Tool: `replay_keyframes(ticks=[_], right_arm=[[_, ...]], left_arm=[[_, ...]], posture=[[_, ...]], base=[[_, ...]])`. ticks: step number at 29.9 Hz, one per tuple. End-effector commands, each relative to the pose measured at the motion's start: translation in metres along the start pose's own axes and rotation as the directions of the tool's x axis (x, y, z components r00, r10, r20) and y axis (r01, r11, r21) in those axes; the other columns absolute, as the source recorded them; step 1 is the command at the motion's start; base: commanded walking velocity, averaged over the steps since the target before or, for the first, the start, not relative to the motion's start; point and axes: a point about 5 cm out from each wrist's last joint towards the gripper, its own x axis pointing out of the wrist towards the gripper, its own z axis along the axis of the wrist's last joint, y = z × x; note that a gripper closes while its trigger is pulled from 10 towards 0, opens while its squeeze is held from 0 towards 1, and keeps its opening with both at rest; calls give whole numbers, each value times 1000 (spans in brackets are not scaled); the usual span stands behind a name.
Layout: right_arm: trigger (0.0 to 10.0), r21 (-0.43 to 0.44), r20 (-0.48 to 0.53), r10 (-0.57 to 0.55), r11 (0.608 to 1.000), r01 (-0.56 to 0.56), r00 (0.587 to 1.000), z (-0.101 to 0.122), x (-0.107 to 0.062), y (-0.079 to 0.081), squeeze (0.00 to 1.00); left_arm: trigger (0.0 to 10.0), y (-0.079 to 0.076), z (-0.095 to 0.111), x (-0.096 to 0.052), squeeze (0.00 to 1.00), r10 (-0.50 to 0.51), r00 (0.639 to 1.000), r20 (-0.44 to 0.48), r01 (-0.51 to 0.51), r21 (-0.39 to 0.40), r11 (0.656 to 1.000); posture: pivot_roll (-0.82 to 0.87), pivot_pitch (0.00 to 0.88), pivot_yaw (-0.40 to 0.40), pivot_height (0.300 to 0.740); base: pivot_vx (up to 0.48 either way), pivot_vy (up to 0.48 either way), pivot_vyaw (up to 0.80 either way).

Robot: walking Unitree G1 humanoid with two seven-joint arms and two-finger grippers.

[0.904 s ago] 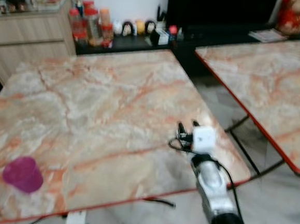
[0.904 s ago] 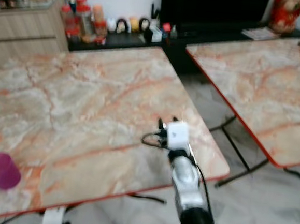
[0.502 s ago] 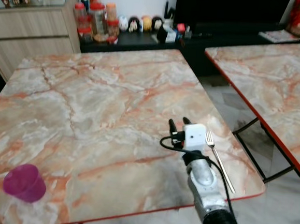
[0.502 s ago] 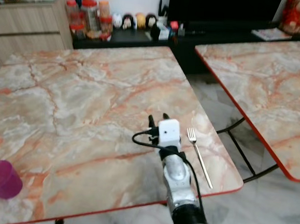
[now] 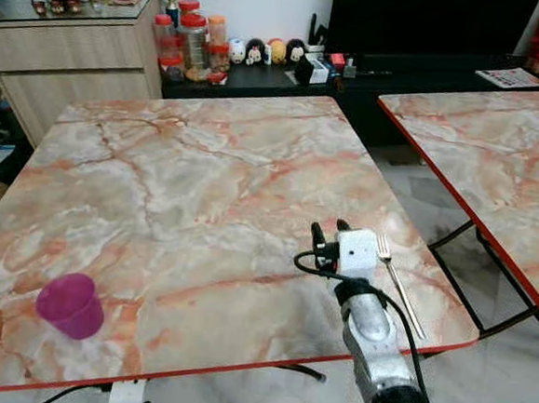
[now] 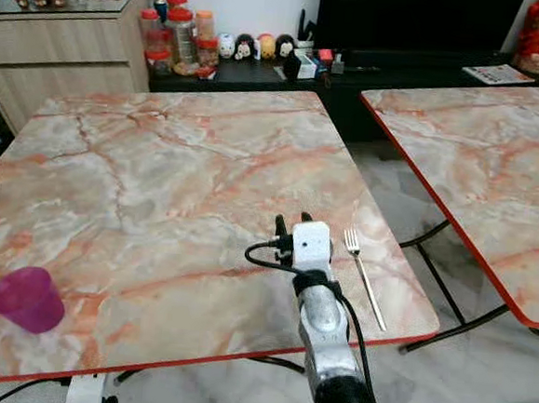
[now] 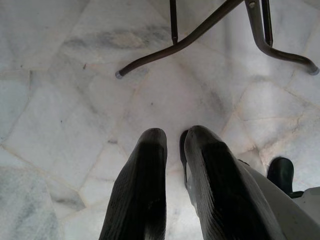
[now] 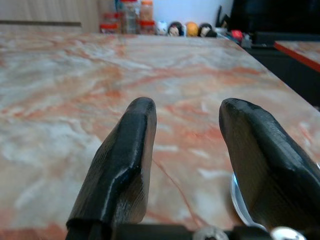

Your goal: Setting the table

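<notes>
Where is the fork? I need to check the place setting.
The fork lies flat on the marble table near its front right corner, just right of the open right gripper, tines pointing away from the robot.

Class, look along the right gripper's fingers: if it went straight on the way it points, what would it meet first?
Probably nothing near: the right gripper points low across the bare marble table; jars stand beyond its far edge.

Right gripper (image 5: pixel 329 232) jaws apart; left gripper (image 7: pixel 172 142) (hanging) nearly closed
</notes>
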Motion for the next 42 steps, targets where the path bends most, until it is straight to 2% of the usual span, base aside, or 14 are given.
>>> replay_keyframes(ticks=[1, 8, 19, 32, 40, 41, 42], right_arm=[[10000, 3, -7, -38, 999, 38, 999, 1, -2, -9, 0], [10000, -8, -13, -22, 1000, 22, 1000, 0, -7, -12, 0], [10000, 1, -18, 53, 999, -53, 998, 3, -8, 3, 0], [10000, 13, -41, 151, 988, -151, 988, 4, -9, 17, 0], [10000, 17, -52, 157, 988, -156, 986, 3, -9, 18, 0], [10000, 22, -59, 170, 985, -169, 984, 2, -7, 20, 624], [10000, 22, -59, 170, 985, -169, 984, 2, -7, 20, 624]], left_arm=[[10000, 3, -1, -1, 0, 16, 1000, 1, -16, -1, 1000], [10000, 1, -3, -1, 0, 9, 1000, -3, -8, 13, 1000], [10000, 0, -3, -1, 0, 13, 1000, -2, -13, 5, 1000], [10000, 1, -3, -1, 0, 20, 1000, -3, -20, -5, 1000], [10000, 1, -2, -1, 0, 20, 1000, -3, -20, -7, 1000], [10000, 0, -1, 0, 0, 20, 1000, -3, -20, -7, 1000], [10000, 0, -1, 0, 0, 20, 1000, -3, -20, -7, 1000]], posture=[[-24, 0, 16, 740], [-35, 0, 16, 740], [-30, 0, 6, 740], [-31, 0, 2, 740], [-31, 0, 2, 740], [-31, 0, 5, 740], [-31, 0, 5, 740]], base=[[0, 0, 0], [0, -272, 0], [0, -454, 0], [0, 0, 0], [0, 0, 0], [0, 0, 0], [0, 0, 0]])
